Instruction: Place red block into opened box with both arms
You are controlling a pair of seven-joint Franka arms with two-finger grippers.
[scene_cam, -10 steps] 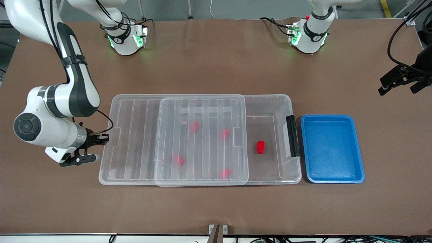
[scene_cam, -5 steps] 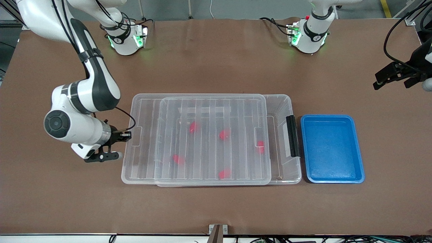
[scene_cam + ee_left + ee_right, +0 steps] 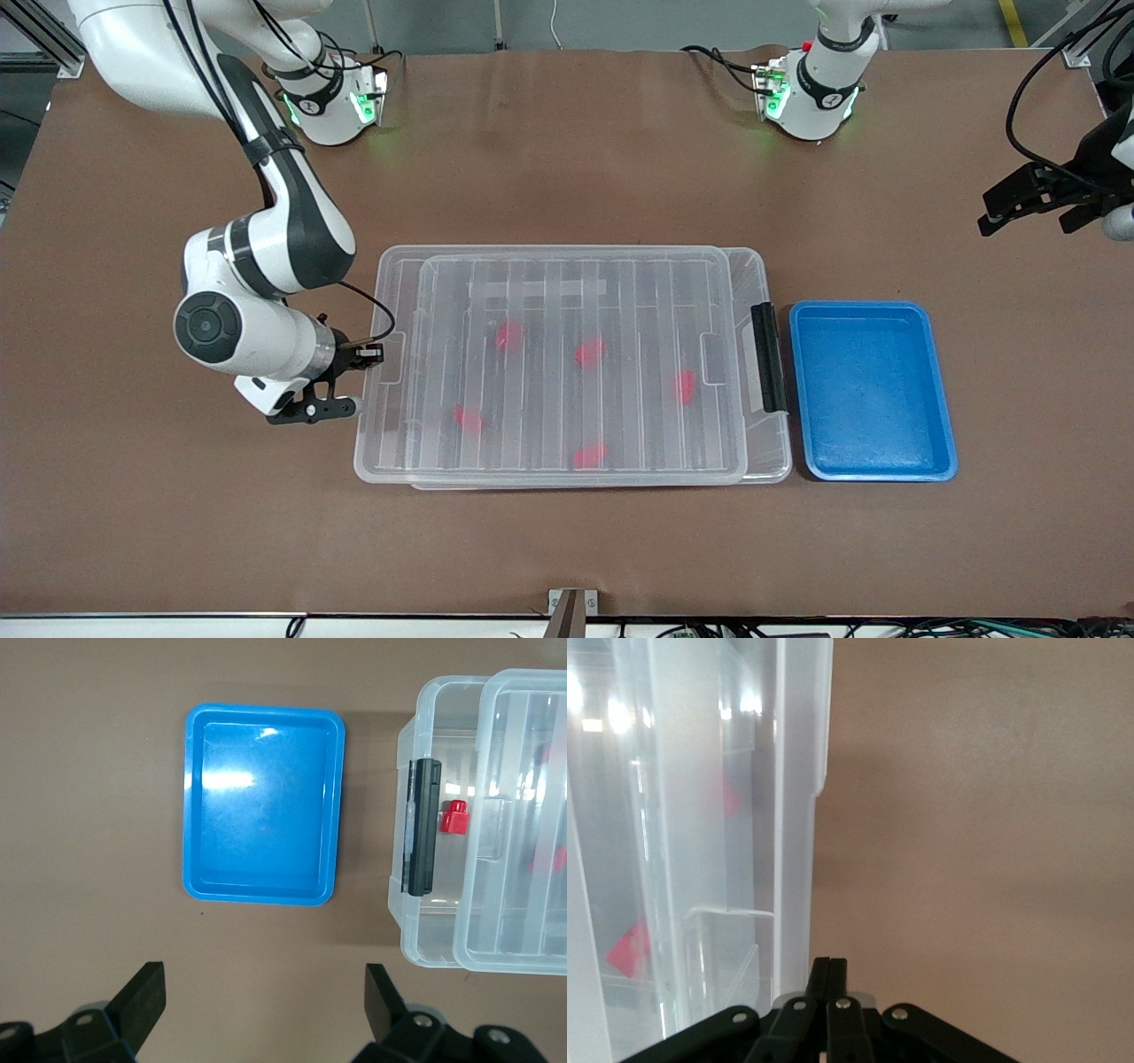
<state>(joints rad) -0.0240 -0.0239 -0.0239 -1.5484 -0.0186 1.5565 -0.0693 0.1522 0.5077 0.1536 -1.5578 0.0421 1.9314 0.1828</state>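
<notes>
The clear box (image 3: 764, 266) lies mid-table with its ribbed lid (image 3: 567, 292) over nearly all of it. Only a strip by the black handle clip (image 3: 768, 356) stays uncovered. One red block (image 3: 684, 386) shows blurred through the lid near that clip, and it also shows in the left wrist view as the red block (image 3: 455, 817) beside the clip (image 3: 423, 827). Several more red pieces lie under the lid. My right gripper (image 3: 370, 354) is shut, its tips against the lid's edge (image 3: 799, 815) at the right arm's end. My left gripper (image 3: 1032, 217) hangs open and empty (image 3: 264, 1010) over bare table.
A blue tray (image 3: 873, 390) with nothing in it sits beside the box's clip end, toward the left arm's end of the table. Brown tabletop surrounds box and tray. A small bracket (image 3: 571, 602) sits at the table edge nearest the front camera.
The lid has slid toward the left arm's end and now covers the red block that lay exposed. My right arm moved along with the lid. The left gripper barely shifted.
</notes>
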